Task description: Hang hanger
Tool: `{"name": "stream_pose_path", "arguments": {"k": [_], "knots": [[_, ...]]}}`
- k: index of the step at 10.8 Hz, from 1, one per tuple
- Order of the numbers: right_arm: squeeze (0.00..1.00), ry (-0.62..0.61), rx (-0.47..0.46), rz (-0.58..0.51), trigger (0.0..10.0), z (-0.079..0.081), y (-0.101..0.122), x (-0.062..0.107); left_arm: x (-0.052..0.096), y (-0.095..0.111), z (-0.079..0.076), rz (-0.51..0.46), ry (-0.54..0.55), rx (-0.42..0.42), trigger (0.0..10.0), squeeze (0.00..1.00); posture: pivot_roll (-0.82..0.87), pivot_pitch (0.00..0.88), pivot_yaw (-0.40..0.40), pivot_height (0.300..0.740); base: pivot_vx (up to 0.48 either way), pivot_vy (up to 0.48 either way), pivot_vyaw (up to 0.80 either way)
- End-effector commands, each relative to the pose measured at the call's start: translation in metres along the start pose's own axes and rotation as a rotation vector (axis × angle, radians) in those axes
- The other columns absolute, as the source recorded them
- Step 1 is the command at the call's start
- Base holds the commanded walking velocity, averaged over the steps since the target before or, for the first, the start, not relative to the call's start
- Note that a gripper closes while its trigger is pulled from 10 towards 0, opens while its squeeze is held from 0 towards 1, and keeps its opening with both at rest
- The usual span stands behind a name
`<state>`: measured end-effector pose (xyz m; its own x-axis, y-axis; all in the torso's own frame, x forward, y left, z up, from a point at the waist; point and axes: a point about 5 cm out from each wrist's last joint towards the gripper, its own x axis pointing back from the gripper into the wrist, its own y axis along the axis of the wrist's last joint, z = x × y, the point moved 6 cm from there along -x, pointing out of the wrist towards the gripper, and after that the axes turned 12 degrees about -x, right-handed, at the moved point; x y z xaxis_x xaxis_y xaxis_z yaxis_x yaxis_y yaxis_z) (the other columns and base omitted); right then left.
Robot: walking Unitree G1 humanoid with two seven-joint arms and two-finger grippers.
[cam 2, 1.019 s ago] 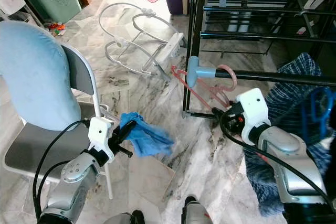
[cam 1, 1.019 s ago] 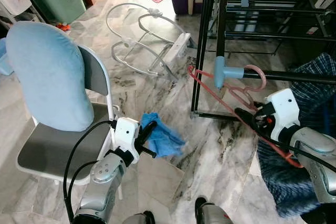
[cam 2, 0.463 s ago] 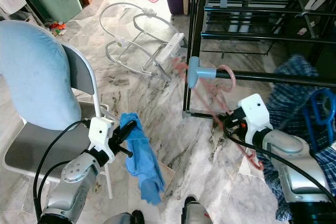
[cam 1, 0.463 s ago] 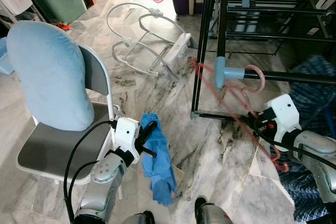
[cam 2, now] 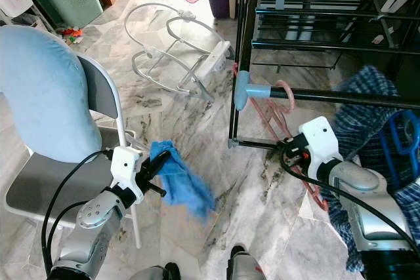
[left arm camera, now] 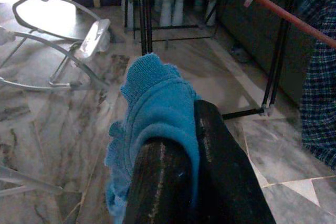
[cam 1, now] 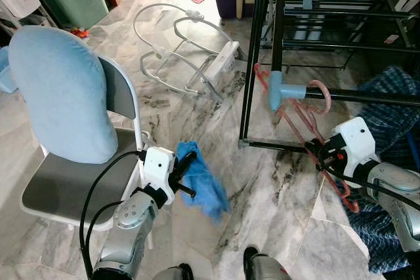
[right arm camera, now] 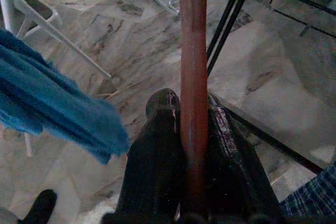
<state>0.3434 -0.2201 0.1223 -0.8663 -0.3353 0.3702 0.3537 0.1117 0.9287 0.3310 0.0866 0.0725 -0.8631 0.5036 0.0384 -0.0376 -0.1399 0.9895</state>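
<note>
Nearest, the left gripper (cam 1: 186, 165) is clamped on a blue cloth (cam 1: 200, 185), which hangs from its fingers beside the chair (cam 1: 62, 191). Half a second ago the cloth drooped long and low; now it is bunched shorter and swung outward, though that arm has not travelled.

Across from it, the right gripper (cam 1: 317, 153) has its fingers (right arm camera: 157, 171) closed tight around one red bar of the hanger (cam 1: 295, 119), with no gap showing in the wrist view. From the grip the hanger runs up and away to its pink hook (cam 1: 320, 90), which curls over the black rail (cam 1: 367, 96) just beyond the gripper, next to the blue joint (cam 1: 281, 93). A second ago the hanger lay slanted low toward the floor; since then it has tipped upright, and the far corner now rises above the joint.

That suggests the hook is seated and the hanger is close to hanging true; what likely remains is to let go and draw back without dragging it off. Plaid fabric (cam 1: 394, 96) hangs on the rail to the gripper's outer side.
</note>
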Motion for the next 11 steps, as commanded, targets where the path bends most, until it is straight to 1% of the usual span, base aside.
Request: {"name": "stream_pose_path", "arguments": {"k": [1, 2, 4, 5, 7, 8, 9, 10, 11], "knots": [[0.00, -0.006, 0.017, 0.017, 0.0, 0.001, -0.006, -0.002, 0.004, -0.006, 0.003, 0.024, 0.008, -0.004, 10.0, 0.00, -0.16, 0.217, 0.095, 0.740, 0.000, 0.000, 0.00], [0.00, -0.009, 0.027, 0.019, 0.0, 0.002, -0.008, -0.003, 0.004, -0.006, 0.003, 0.024, 0.006, -0.005, 10.0, 0.00, -0.16, 0.217, 0.095, 0.740, 0.000, 0.000, 0.00], [0.00, -0.029, 0.053, -0.019, 0.0, 0.000, -0.001, -0.007, 0.004, -0.006, 0.004, 0.024, 0.004, -0.010, 10.0, 0.00, -0.15, 0.215, 0.098, 0.740, 0.000, 0.000, 0.00], [0.00, -0.031, 0.084, -0.110, 0.0, 0.003, 0.013, -0.007, 0.004, -0.004, 0.005, 0.016, 0.004, -0.026, 10.0, 0.00, -0.15, 0.211, 0.097, 0.740, 0.000, 0.000, 0.00], [0.00, -0.064, 0.063, -0.210, 0.0, 0.006, 0.022, 0.000, 0.005, -0.002, 0.007, 0.005, 0.014, -0.055, 10.0, 0.00, -0.14, 0.206, 0.095, 0.740, 0.000, 0.000, 0.00], [0.00, -0.104, 0.031, -0.257, 0.0, 0.011, 0.017, 0.006, 0.005, -0.004, 0.009, 0.010, 0.032, -0.062, 10.0, 0.00, -0.14, 0.207, 0.095, 0.740, 0.000, 0.000, 0.00], [0.00, -0.125, 0.014, -0.275, 0.0, 0.016, 0.010, 0.010, 0.005, -0.005, 0.011, 0.018, 0.042, -0.076, 10.0, 0.00, -0.15, 0.207, 0.097, 0.740, 0.000, 0.000, 0.00], [0.00, -0.168, -0.030, -0.291, 0.0, 0.028, -0.009, 0.018, 0.003, -0.010, 0.016, 0.051, 0.077, -0.098, 10.0, 0.00, -0.16, 0.210, 0.106, 0.740, 0.000, 0.000, 0.00], [0.00, -0.184, -0.030, -0.290, 1.5, 0.032, -0.016, 0.021, 0.001, -0.011, 0.016, 0.059, 0.077, -0.124, 10.0, 0.00, -0.17, 0.211, 0.113, 0.740, 0.000, 0.000, 0.00]]}}
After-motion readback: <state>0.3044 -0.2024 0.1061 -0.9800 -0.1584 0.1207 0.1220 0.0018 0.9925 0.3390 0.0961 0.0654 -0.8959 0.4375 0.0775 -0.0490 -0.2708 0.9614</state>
